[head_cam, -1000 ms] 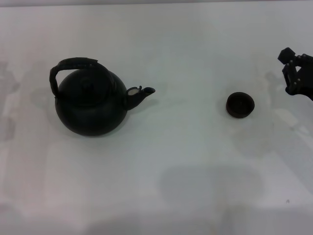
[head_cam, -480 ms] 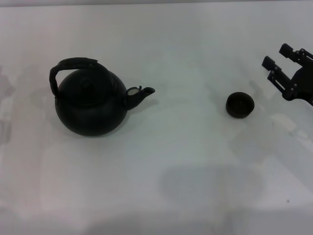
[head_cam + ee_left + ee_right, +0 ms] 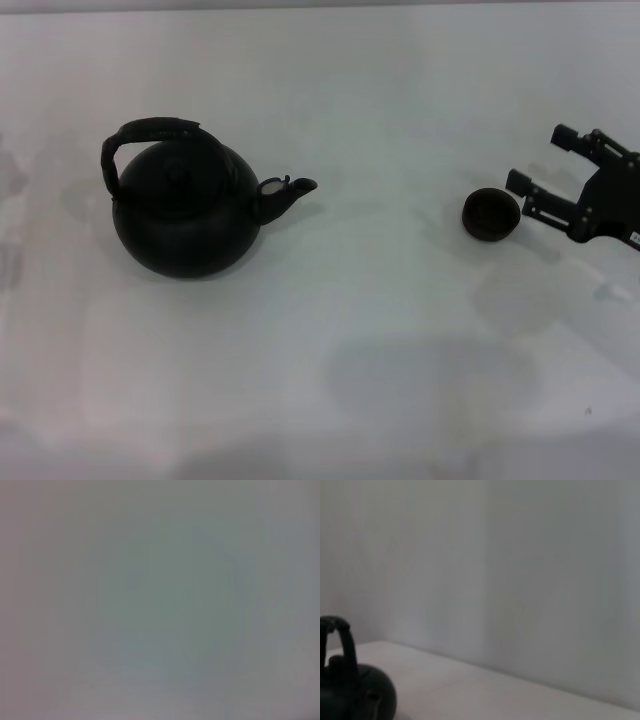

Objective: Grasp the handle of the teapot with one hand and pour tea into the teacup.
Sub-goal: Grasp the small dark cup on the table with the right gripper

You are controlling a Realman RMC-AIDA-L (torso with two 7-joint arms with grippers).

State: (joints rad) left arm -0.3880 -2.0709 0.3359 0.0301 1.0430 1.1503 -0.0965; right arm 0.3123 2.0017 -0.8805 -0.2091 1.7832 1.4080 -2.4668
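Note:
The matte black teapot (image 3: 185, 215) stands on the white table at the left of the head view, its short spout (image 3: 290, 190) pointing right. Its dark arched handle (image 3: 150, 132) rises over the knobbed lid. The right wrist view also catches the teapot (image 3: 355, 695) at its edge. The small dark teacup (image 3: 491, 214) sits at the right. My right gripper (image 3: 540, 160) is open just right of the teacup, its fingers still higher than the cup's rim. The left gripper is out of view.
The white table (image 3: 380, 330) stretches between teapot and teacup, with faint shadows on it. A pale wall (image 3: 520, 570) stands behind the table in the right wrist view. The left wrist view shows only a blank grey surface.
My right gripper has opened, turned and moved left and down toward the teacup. The teapot and the teacup have stayed put.

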